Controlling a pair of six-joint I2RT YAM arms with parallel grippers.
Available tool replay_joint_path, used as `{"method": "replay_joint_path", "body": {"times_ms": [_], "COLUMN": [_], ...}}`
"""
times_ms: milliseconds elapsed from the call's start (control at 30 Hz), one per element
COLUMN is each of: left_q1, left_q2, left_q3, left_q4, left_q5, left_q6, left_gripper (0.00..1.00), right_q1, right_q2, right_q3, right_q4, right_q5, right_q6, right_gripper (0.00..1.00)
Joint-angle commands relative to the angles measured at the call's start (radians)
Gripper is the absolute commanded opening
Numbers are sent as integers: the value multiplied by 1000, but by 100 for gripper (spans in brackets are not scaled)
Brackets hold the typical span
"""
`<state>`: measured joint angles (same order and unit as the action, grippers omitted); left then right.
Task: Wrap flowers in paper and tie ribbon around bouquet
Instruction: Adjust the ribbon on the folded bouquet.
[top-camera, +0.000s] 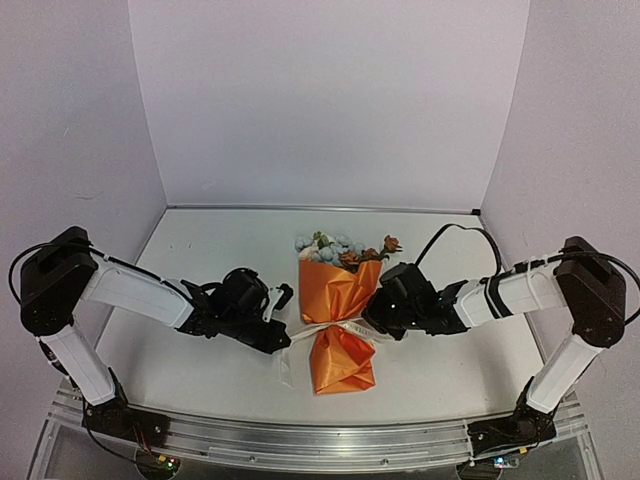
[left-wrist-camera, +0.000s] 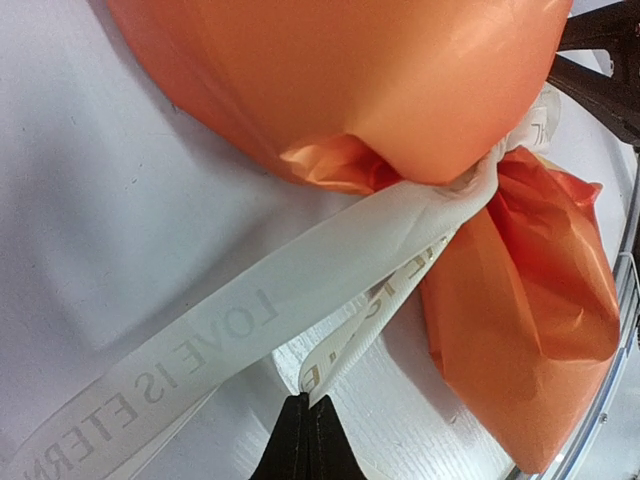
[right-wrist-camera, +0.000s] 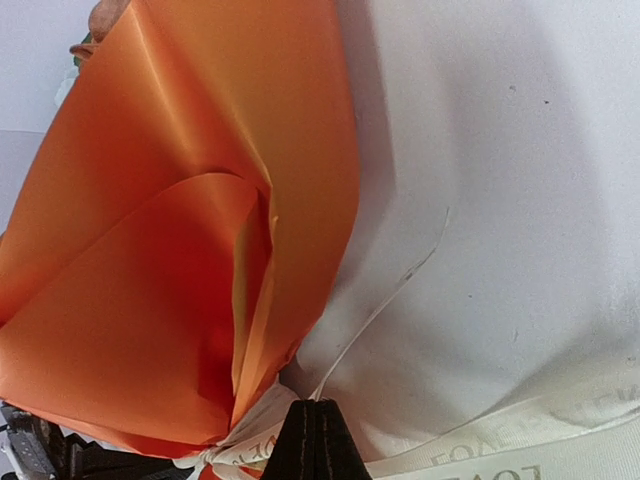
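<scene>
The left gripper (left-wrist-camera: 307, 425) is nipped shut on a folded strand of the long cream-white lettered fabric ribbon (left-wrist-camera: 300, 300). Just ahead of its tips, that ribbon cinches the bright orange paper cone (top-camera: 340, 290) on the white table (top-camera: 200, 250). The pale blue, cream and orange-pink artificial flowers (top-camera: 335, 248) lie beyond both grippers. The right gripper (right-wrist-camera: 315, 425) is closed too, beside the knot; I cannot tell whether it pinches ribbon.

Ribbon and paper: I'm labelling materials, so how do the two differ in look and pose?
The ribbon is cream-white with printed lettering; the paper is plain orange. The ribbon is a narrow band cinched round the middle; the paper is a broad sheet flaring above and below it. The ribbon's ends run out over the table; the paper is gathered. Both wrap the same flowers.
</scene>
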<state>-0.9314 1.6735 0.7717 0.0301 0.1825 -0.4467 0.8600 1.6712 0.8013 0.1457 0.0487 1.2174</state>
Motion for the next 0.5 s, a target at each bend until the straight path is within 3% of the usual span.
{"method": "replay_joint_path", "body": {"times_ms": [0, 467], "left_q1": [2, 9], "left_q2": [-42, -38], "left_q3": [-30, -38], "left_q4": [-73, -73], "left_q5": [-27, -2], "left_q6": [-12, -18], "left_gripper": [0, 0], "right_q1": [-18, -24], "right_q2": [-44, -90], "right_q3": [-20, -62], "right_q4": [-65, -117], "right_q5": [90, 139], "right_q6": [-38, -58], "right_gripper": [0, 0]}}
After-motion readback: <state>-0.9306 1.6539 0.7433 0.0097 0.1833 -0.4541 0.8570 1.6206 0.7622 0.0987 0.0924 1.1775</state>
